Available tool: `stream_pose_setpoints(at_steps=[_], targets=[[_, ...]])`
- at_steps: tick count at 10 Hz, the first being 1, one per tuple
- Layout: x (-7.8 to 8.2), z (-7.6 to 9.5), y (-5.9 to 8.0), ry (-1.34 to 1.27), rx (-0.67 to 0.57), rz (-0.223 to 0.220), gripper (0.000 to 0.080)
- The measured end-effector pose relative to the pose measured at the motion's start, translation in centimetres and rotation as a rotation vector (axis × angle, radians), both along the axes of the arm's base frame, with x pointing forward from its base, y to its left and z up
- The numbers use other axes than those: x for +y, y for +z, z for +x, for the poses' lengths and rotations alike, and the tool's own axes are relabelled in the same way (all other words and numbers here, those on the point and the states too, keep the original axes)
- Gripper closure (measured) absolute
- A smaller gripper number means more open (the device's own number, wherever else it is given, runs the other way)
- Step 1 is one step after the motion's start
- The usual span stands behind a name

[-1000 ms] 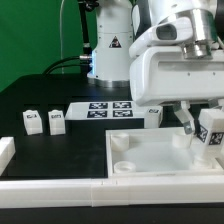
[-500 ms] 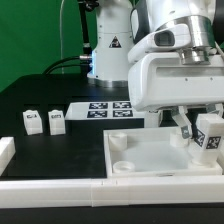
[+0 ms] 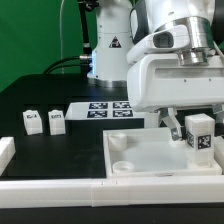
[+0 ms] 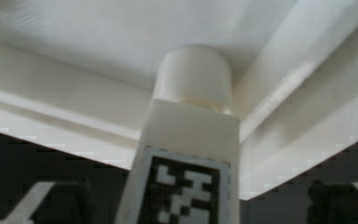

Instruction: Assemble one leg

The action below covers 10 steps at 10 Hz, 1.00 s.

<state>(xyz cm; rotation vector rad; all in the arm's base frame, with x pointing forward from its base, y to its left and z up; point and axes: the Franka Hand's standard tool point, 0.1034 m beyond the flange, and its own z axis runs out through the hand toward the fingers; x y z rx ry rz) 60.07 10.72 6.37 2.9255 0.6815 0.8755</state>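
My gripper [image 3: 188, 127] is open around a leg [image 3: 200, 137], a small white block with a black-and-white tag on its face. The leg stands about upright in the right part of the large white tray part [image 3: 150, 162], near the front right corner. In the wrist view the leg [image 4: 194, 130] runs between my gripper's [image 4: 188, 206] dark fingers, its end in the tray's round corner socket. Round sockets show at the tray's left corners [image 3: 121, 143].
Two more legs [image 3: 33, 121] [image 3: 57, 121] stand on the black table at the exterior view's left. The marker board [image 3: 105, 110] lies behind the tray. A long white rail [image 3: 60, 190] lies along the front, and a white piece [image 3: 5, 150] at the left edge.
The gripper has opened and let go of the leg, and the leg has gone from tilted to nearly upright. Nothing else moved.
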Motion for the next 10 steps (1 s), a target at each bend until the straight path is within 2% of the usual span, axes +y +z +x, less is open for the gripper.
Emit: stream_pose_setpoints(at_steps=[1, 6, 7, 9, 10], targets=[[0.0, 0.0, 0.0, 0.0, 0.0, 0.0, 0.016], [0.0, 0.0, 0.0, 0.0, 0.0, 0.0, 0.0151], [-0.1, 0.0, 0.1, -0.004, 0.0, 0.001, 0.0151], [-0.4, 0.2, 1.5, -0.015, 0.021, -0.003, 0.0151], [-0.1, 0.1, 1.4, -0.011, 0.044, -0.005, 0.0151]])
